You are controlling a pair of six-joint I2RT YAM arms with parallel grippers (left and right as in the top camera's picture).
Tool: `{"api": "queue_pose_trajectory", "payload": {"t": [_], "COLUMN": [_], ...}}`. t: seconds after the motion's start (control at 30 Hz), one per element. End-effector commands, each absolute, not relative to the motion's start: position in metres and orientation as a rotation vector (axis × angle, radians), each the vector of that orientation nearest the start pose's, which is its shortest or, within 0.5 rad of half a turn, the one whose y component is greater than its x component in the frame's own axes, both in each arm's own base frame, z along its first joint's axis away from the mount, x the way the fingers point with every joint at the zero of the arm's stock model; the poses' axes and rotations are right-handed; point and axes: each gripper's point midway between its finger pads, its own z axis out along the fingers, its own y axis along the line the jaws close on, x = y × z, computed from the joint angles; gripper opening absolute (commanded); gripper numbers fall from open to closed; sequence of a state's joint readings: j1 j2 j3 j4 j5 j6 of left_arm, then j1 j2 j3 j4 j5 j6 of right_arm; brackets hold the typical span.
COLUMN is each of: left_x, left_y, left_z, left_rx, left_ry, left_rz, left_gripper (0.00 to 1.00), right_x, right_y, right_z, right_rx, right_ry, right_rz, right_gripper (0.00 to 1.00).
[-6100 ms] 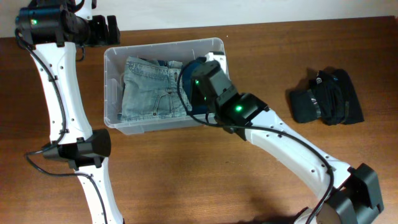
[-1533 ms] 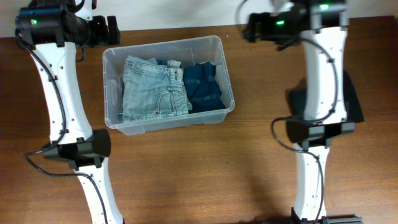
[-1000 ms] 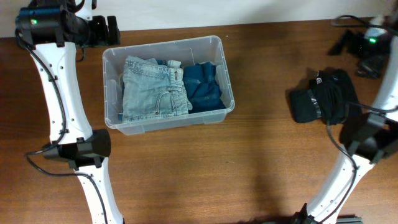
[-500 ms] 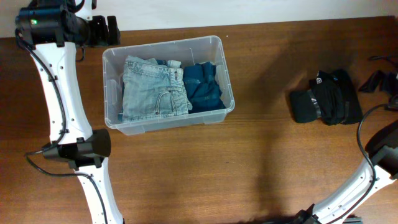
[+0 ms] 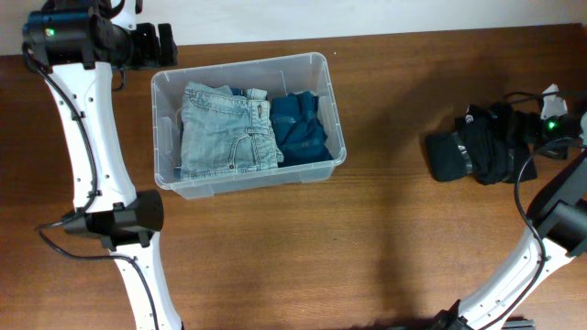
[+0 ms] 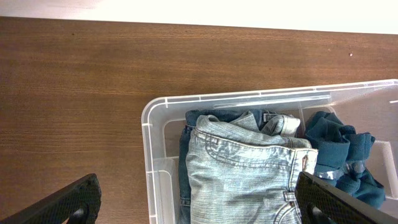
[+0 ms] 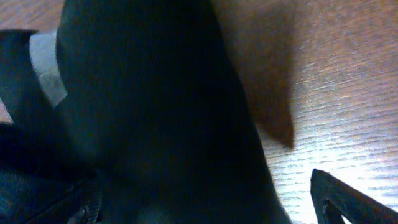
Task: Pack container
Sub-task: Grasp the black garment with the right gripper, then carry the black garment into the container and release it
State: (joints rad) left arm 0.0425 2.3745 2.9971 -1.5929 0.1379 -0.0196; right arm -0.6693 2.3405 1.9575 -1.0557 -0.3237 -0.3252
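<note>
The container (image 5: 326, 64) is a clear bin at the table's left centre. It holds folded light-blue jeans (image 5: 225, 128) and a dark blue garment (image 5: 301, 124). My left gripper (image 5: 158, 43) hovers open above the bin's far left corner. In the left wrist view the left gripper (image 6: 202, 208) has its fingers wide apart over the container (image 6: 149, 124) and the jeans (image 6: 249, 168). A pile of black clothes (image 5: 477, 147) lies at the right. My right gripper (image 5: 525, 133) is open just above it. The black clothes (image 7: 155, 124) fill the right wrist view, and the right gripper (image 7: 211, 211) straddles them.
Bare brown wood (image 5: 394, 229) stretches between the container and the black pile, and along the front. The table's far edge meets a white wall (image 5: 385, 14). The left arm's elbow is near the container's front left corner.
The right arm left the container, swung across the far side to the right edge, and has now come down over the black clothes. The left arm has not moved.
</note>
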Motion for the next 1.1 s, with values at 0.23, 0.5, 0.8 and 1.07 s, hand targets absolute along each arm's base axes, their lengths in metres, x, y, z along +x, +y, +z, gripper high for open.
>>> {"api": "queue_pose_trajectory", "payload": {"t": [0.23, 0.5, 0.8, 1.07], "left_x": [0.508, 0.508, 0.508, 0.508], "left_y": [0.000, 0.000, 0.000, 0.000], "left_z": [0.303, 0.303, 0.303, 0.303], "left_rx": [-0.011, -0.011, -0.011, -0.011], "left_ry": [2.498, 2.498, 2.498, 2.499], "left_rz": [-0.148, -0.148, -0.148, -0.148], "left_gripper": [0.99, 0.99, 0.99, 0.99], "right_x": [0.401, 0.415, 0.437, 0.460], "right_y": [-0.239, -0.237, -0.230, -0.103], "right_z": [0.009, 0.039, 0.202, 0.309], "right_rx": [0.452, 0.742, 0.729, 0.522], "right_ry": [2.848, 2.753, 2.558, 2.423], "right_rz": [0.374, 0.480, 0.551, 0.833], "right_gripper": [0.35, 0.04, 0.04, 0.04]}}
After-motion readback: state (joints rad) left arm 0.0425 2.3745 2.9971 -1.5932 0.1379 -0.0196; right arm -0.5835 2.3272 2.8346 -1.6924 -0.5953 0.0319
